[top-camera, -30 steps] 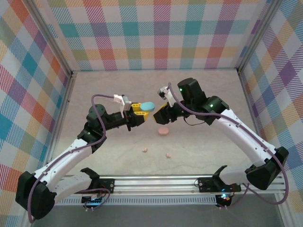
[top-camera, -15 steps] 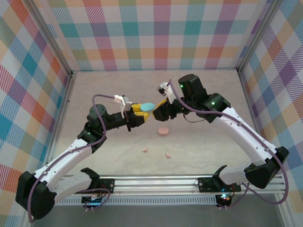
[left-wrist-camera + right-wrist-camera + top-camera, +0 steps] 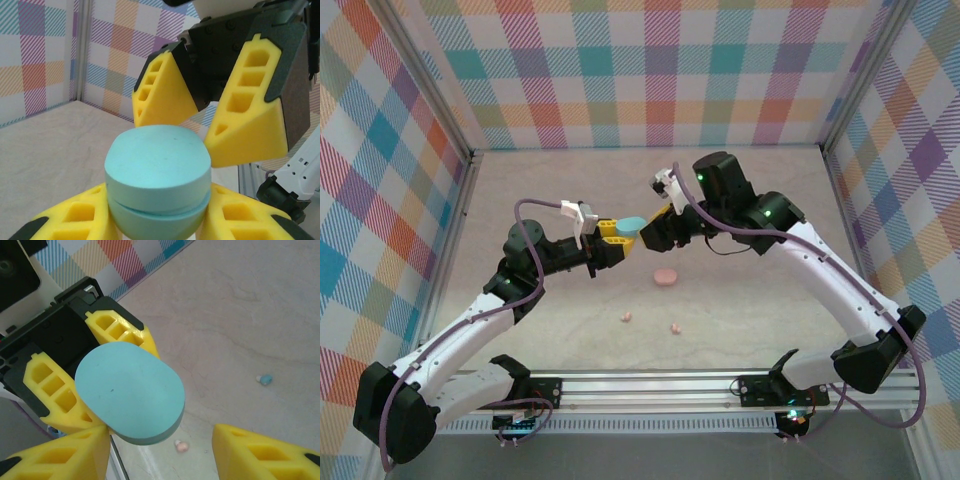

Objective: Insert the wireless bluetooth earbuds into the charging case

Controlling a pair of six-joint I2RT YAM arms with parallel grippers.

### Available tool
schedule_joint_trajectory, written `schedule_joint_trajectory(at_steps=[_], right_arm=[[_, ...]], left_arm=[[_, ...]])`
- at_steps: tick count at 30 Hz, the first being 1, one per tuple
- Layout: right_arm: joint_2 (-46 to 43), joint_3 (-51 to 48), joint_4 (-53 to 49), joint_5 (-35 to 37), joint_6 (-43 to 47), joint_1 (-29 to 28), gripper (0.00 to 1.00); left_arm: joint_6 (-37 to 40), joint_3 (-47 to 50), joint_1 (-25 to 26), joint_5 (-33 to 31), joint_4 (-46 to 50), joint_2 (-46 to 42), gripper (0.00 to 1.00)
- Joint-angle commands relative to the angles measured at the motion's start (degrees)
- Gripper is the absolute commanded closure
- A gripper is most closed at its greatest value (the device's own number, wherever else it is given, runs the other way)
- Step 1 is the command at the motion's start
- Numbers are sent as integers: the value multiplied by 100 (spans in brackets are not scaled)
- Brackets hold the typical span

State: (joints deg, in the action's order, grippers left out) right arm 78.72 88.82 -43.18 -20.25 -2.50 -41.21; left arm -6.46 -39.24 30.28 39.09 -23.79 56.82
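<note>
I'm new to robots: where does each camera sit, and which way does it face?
Top external: above and behind the arm bases, looking down on the table; both arms show, left gripper holding the blue case, right gripper facing it.
Left wrist: on the left arm, looking along its yellow fingers past the case at the right gripper.
Right wrist: on the right arm, looking down past its fingers at the case and two earbuds.
Shared: both wrist views see the case, from opposite sides.
</note>
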Motion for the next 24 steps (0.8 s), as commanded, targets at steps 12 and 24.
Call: schedule_joint_trajectory(at_steps=[12, 24], right_arm=[[251, 388, -4, 241, -248, 211, 43], [530, 683, -221, 12, -450, 262, 43]], left_arm=[[-74, 151, 11, 257, -151, -193, 72], [-101, 268, 21, 41, -40, -372, 71]])
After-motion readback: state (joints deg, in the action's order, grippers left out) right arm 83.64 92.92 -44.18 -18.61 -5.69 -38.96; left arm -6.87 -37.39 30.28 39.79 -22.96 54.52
